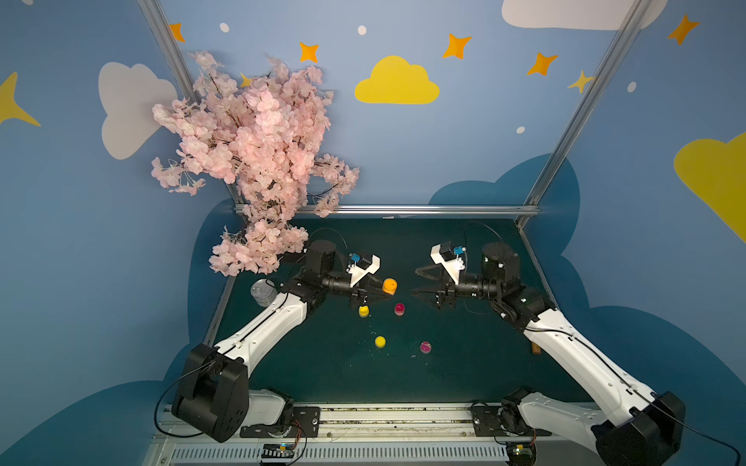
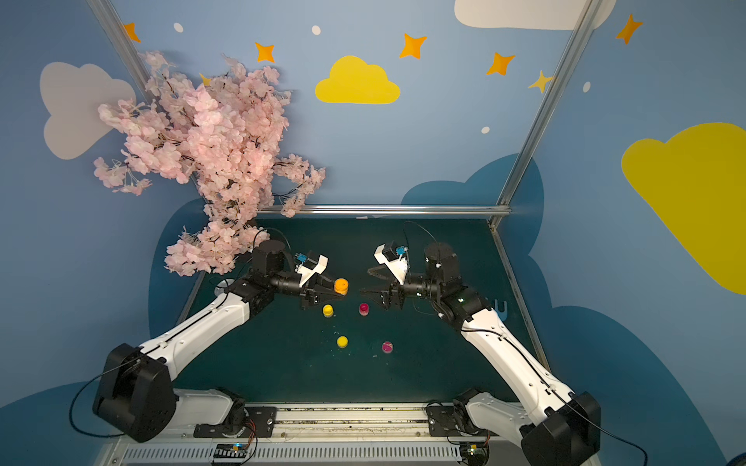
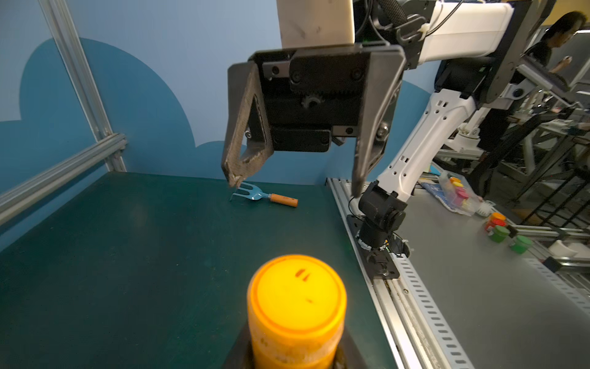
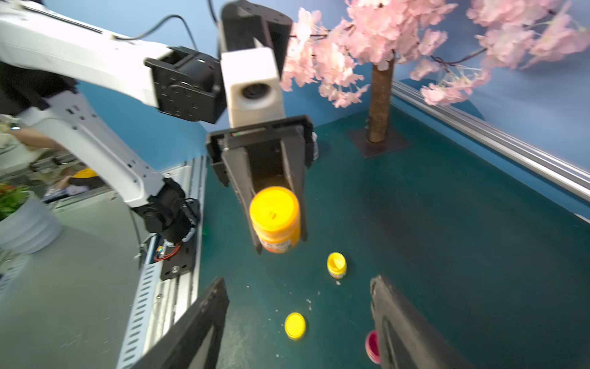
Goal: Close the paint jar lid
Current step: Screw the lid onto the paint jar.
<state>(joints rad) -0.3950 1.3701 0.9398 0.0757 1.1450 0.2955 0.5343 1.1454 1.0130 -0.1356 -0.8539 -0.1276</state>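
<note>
1. Nearby, yellow lid point(image 1: 380, 341) and pink lid point(image 1: 425, 347) lie loose, waiting their turn.
2. Left gripper point(image 4: 280, 238) clamps orange jar point(image 3: 295, 338) firmly, steadying it.
3. Right gripper point(image 3: 294, 188) gapes empty opposite, probably lining up to twist its lid point(image 3: 297, 289).

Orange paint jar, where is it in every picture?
Top view: orange paint jar mid-table, at the left gripper's tip.
Top view: same spot.
Left wrist: very close, its top toward the camera.
Right wrist: across from the camera, clamped in the left gripper.
Shared landmark: the open right gripper, facing the jar in every view.
</note>
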